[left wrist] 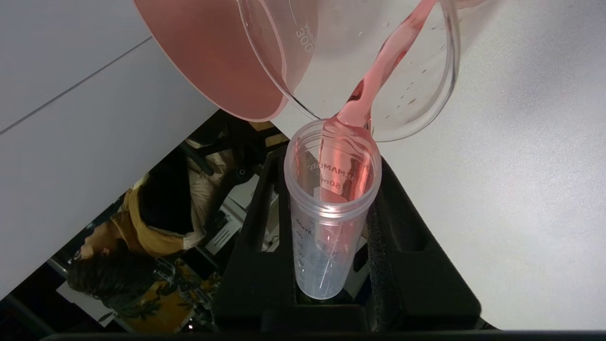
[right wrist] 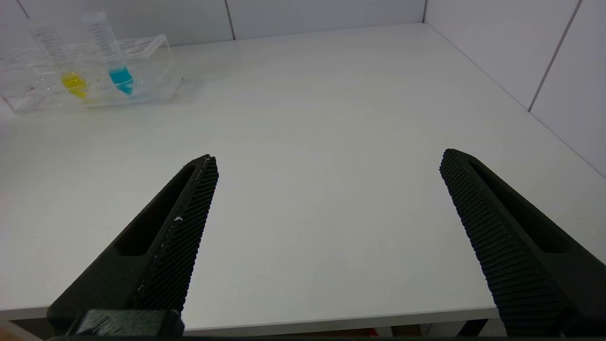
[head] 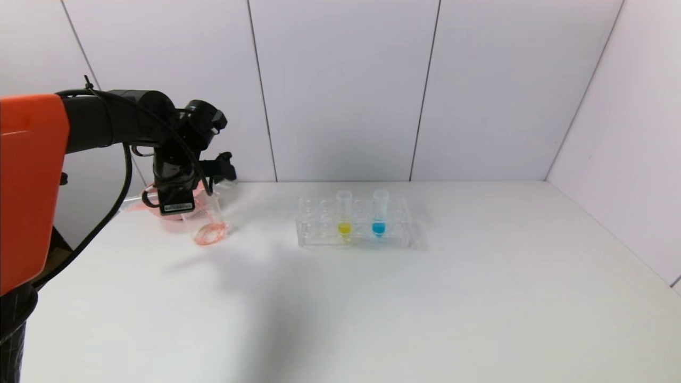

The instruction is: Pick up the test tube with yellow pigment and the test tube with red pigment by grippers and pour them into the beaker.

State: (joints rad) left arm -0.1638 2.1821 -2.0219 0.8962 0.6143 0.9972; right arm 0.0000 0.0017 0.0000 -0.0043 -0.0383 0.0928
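My left gripper [head: 219,171] is at the far left of the table, shut on the test tube with red pigment [left wrist: 326,246]. The tube is tipped mouth-first over the beaker [head: 206,221], and a stream of red liquid [left wrist: 378,71] runs from its mouth into the beaker [left wrist: 442,94]. Red liquid pools in the beaker's bottom. The test tube with yellow pigment [head: 344,214] stands upright in the clear rack [head: 319,234] at the table's middle; it also shows in the right wrist view [right wrist: 66,66]. My right gripper [right wrist: 327,158] is open and empty above the table's front edge.
A tube with blue liquid [head: 379,214] stands next to the yellow one in the rack [right wrist: 151,71]. A pink bowl [left wrist: 208,57] sits just behind the beaker at the table's left edge. White walls close the back and right.
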